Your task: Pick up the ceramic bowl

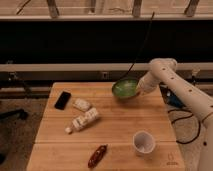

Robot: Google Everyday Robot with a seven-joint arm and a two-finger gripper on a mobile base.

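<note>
The ceramic bowl (124, 89) is round and glossy green. It sits tilted at the far right of the wooden table (115, 131), just above the table top. My gripper (138, 88) is at the bowl's right rim, shut on it, at the end of the white arm (170, 82) that reaches in from the right. The rim under the gripper is hidden.
A white cup (143, 142) stands at the front right. A black phone (62, 99), a small white packet (81, 104) and a white bottle lying on its side (85, 121) are on the left. A red-brown packet (97, 156) lies at the front edge. A rail runs behind the table.
</note>
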